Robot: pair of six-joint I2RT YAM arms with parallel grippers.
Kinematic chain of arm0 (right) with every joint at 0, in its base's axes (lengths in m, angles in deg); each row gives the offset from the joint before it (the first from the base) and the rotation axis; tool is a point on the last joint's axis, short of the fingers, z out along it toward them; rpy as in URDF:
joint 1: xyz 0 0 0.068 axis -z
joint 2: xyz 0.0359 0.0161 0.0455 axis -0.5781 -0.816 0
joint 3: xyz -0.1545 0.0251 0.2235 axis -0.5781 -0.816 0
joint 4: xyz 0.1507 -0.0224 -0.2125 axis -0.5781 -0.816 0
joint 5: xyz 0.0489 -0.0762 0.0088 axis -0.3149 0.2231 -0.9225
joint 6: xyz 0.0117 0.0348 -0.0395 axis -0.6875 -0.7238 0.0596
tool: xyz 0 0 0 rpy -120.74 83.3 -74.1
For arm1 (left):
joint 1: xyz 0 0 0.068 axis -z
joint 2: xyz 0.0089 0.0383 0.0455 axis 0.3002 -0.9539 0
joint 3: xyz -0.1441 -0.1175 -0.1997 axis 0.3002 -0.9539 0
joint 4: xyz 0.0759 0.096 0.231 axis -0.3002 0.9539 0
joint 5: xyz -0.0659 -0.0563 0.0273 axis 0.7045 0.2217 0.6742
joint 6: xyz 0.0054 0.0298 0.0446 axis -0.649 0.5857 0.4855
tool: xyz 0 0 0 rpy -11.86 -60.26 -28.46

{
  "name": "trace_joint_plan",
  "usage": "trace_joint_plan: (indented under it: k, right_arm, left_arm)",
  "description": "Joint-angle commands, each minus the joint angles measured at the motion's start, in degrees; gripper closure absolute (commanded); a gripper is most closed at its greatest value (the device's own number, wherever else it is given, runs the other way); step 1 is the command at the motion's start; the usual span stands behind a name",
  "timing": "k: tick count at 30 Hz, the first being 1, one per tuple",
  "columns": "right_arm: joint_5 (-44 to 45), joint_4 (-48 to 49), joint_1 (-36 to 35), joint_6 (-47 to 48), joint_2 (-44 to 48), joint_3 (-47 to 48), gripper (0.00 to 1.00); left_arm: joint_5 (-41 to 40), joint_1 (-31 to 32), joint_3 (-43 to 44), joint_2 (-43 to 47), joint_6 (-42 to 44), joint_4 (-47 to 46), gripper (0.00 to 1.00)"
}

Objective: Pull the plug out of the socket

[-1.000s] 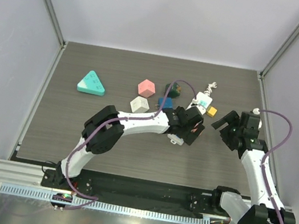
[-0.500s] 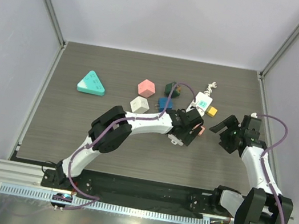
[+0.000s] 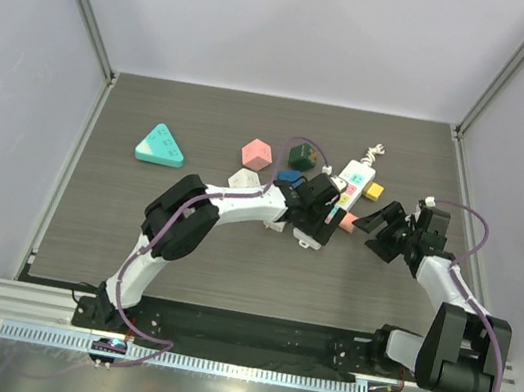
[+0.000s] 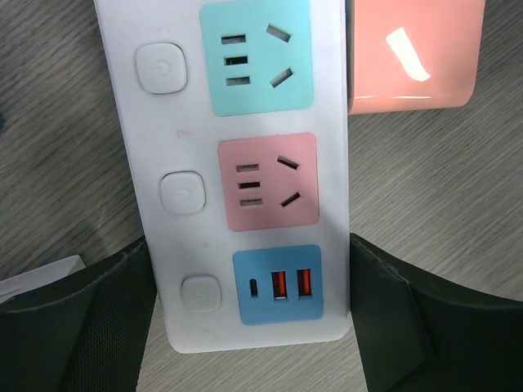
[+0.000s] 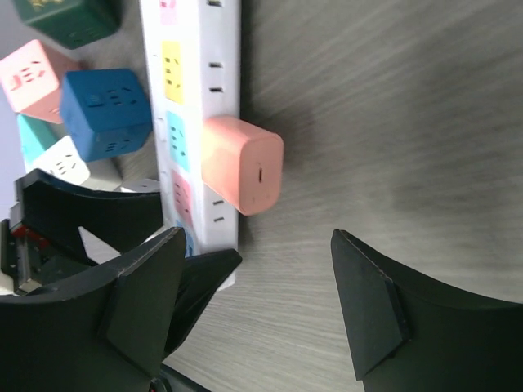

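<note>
A white power strip (image 3: pixel 348 183) lies on the dark table, and a pink plug (image 3: pixel 348 221) sits in its right side. My left gripper (image 3: pixel 325 210) is shut on the strip's near end. In the left wrist view its fingers (image 4: pixel 106 318) press both sides of the strip (image 4: pixel 245 163) beside the blue USB panel, and the plug (image 4: pixel 413 53) shows at the upper right. My right gripper (image 3: pixel 375 231) is open and empty, just right of the plug. In the right wrist view the plug (image 5: pixel 243 163) lies ahead of the open gripper (image 5: pixel 253 302), untouched.
Coloured blocks lie left of the strip: green (image 3: pixel 302 154), blue (image 3: pixel 291 177), pink (image 3: pixel 256 153), white (image 3: pixel 241 182), and a teal triangle (image 3: pixel 161 146) farther left. A yellow block (image 3: pixel 374 190) sits right of the strip. Walls enclose the table.
My left gripper lowered onto the strip's near end and closed on it. My right gripper moved left, closer to the pink plug, still open.
</note>
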Motion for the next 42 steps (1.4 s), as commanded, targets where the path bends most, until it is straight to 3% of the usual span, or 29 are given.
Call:
trace_joint_plan:
  k: [1,9,28,32,36,42]
  right_arm:
    - [-5.0,9.4,0.2,-0.8,-1.7,-0.6,0.22]
    - [-7.4,19.8,0.1,-4.9,-5.8,-2.4,0.25]
    - [-10.1,41.0,-2.8,-14.8,-16.3,-5.1,0.34]
    - [-9.5,42.0,-3.3,-15.4,-17.7,-4.4,0.44]
    - [-9.0,41.3,-3.3,-15.3,-18.2,-4.2,0.46]
    - [-7.7,36.3,-3.5,-14.6,-18.4,-3.5,0.75]
  left_arm:
    - [6.3,-0.8,-2.2,1.4,-1.8,-0.4,0.86]
    - [9.8,-1.8,-5.1,2.6,-4.0,-3.4,1.00]
    - [13.8,-3.0,-9.2,2.9,-6.8,-7.6,1.00]
    - [13.7,-3.0,-9.6,3.1,-6.8,-7.5,1.00]
    - [13.0,-3.0,-10.1,3.2,-6.9,-7.5,1.00]
    - [10.7,-3.0,-10.8,2.5,-7.8,-7.3,1.00]
